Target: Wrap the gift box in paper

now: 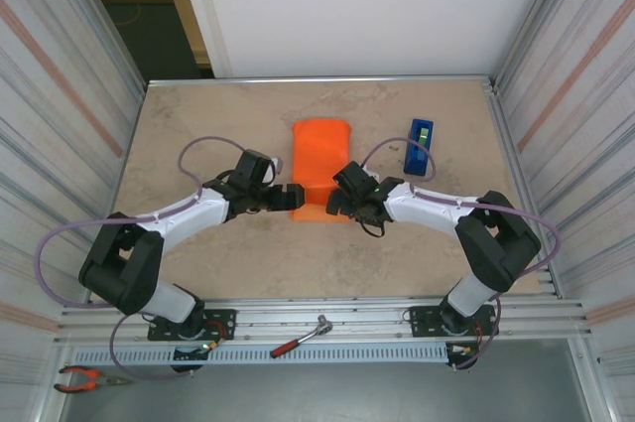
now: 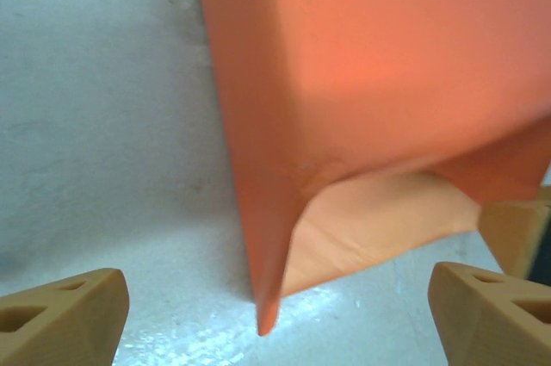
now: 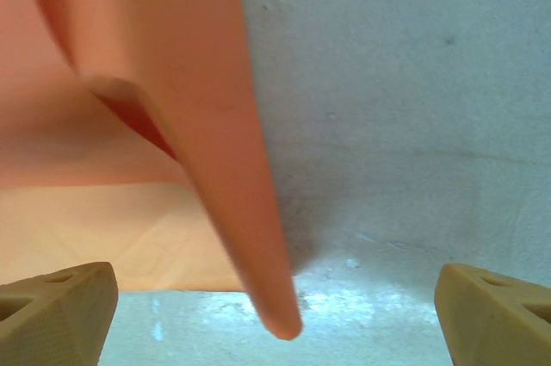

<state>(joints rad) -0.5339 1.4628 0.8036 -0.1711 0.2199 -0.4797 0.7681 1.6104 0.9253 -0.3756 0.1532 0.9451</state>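
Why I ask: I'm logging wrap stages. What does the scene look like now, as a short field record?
paper: orange, folded into a long bundle on the table, pointed flaps sticking out at its near end
left gripper: open, at the bundle's near left corner, gripping nothing
right gripper: open, at the near right corner, gripping nothing
tape dispenser: blue, right of the paper, apart from it
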